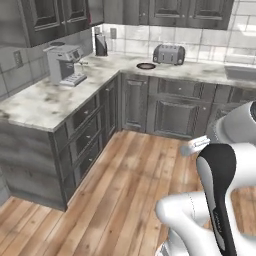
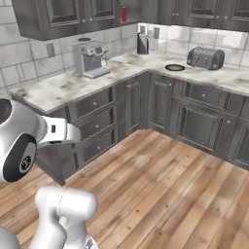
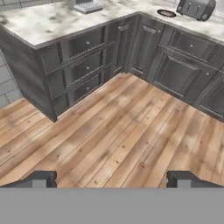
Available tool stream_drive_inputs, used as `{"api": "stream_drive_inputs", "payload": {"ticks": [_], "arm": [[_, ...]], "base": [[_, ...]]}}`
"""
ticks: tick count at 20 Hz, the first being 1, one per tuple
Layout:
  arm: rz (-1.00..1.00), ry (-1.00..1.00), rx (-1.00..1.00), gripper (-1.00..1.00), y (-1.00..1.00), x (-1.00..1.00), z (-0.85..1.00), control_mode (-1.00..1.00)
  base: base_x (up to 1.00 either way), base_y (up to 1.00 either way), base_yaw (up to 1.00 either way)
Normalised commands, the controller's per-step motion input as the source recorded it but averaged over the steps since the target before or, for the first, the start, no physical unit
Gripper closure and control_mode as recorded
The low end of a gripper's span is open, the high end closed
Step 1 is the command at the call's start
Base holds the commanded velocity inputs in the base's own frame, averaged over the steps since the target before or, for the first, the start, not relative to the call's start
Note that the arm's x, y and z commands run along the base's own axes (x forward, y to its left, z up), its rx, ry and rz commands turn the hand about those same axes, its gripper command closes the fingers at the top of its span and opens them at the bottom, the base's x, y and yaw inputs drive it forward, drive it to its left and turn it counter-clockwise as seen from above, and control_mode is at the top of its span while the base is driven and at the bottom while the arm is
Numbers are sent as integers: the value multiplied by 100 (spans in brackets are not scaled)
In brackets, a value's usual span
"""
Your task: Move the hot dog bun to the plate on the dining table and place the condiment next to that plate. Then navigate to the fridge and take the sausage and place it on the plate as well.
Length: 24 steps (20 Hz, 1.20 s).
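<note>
My gripper (image 3: 111,178) is open, its two dark fingertips (image 3: 41,178) wide apart with nothing between them, looking down at bare wooden floor in the hand view. The arm's hand (image 1: 196,145) hangs over the floor in front of the corner cabinets, and the white forearm (image 2: 61,132) reaches out from the left in the right base view. The hot dog bun, the yellow plate, the dining table, the condiment, the fridge and the sausage are out of view.
An L-shaped marble counter (image 1: 45,102) over dark grey cabinets (image 2: 97,126) wraps the corner. On it stand a coffee machine (image 1: 64,64), a toaster (image 1: 169,53) and a dark round plate (image 1: 146,65). A sink (image 1: 242,72) lies far right. Wooden floor (image 2: 165,185) stretches ahead.
</note>
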Motion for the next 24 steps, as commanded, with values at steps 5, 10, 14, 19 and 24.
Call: {"api": "stream_drive_inputs", "payload": {"ticks": [5,10,14,19,24], "arm": [[0,0,0,-100,0,0,0,100],[0,0,0,-100,0,0,0,100],[0,0,0,-100,0,0,0,100],[0,0,0,-100,0,0,0,100],[0,0,0,-100,0,0,0,100]], "base": [[100,-42,30],[100,-48,29],[100,-45,29],[100,-49,29],[100,-41,30]]}}
